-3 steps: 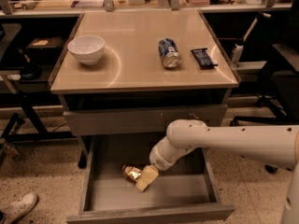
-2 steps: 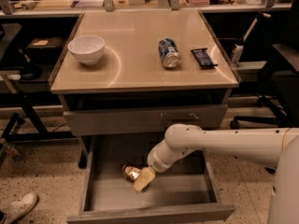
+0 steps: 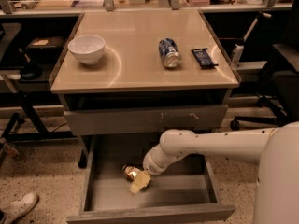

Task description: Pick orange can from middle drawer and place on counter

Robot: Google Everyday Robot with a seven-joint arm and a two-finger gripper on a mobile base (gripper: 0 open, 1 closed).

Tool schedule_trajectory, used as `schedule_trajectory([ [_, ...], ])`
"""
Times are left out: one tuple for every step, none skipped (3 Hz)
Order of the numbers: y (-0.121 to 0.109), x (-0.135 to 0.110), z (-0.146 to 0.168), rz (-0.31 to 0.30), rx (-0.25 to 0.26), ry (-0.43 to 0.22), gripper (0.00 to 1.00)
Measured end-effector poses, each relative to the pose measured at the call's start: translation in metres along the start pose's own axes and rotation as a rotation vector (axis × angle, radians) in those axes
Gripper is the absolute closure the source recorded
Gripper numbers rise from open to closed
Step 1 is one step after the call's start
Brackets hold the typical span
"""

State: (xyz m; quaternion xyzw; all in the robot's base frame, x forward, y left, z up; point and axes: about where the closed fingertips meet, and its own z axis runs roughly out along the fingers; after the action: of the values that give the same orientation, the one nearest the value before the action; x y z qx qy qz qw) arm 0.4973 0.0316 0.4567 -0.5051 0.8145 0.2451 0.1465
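Our end effector (image 3: 139, 183) sits low in the drawer (image 3: 177, 192), right at the orange can (image 3: 131, 172) on the drawer's floor; we cannot tell whether it is clenched, so lifting now could knock the can away.

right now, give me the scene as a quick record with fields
gripper: down inside the open drawer, right at the orange can
orange can: inside the middle drawer, left of centre, not on the counter yet
middle drawer: pulled open
counter: holds white bowl, blue can on its side, dark snack bar
upper drawer front: closed
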Motion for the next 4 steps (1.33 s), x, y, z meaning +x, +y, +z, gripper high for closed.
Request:
schedule_trajectory([
  [-0.012, -0.004, 0.028, -0.007, 0.002, -0.027, 0.00],
  [-0.018, -0.001, 0.048, 0.008, -0.002, -0.038, 0.00],
  [-0.024, 0.006, 0.065, 0.033, -0.005, -0.045, 0.00],
  [-0.027, 0.013, 0.082, 0.049, -0.013, -0.040, 0.00],
])
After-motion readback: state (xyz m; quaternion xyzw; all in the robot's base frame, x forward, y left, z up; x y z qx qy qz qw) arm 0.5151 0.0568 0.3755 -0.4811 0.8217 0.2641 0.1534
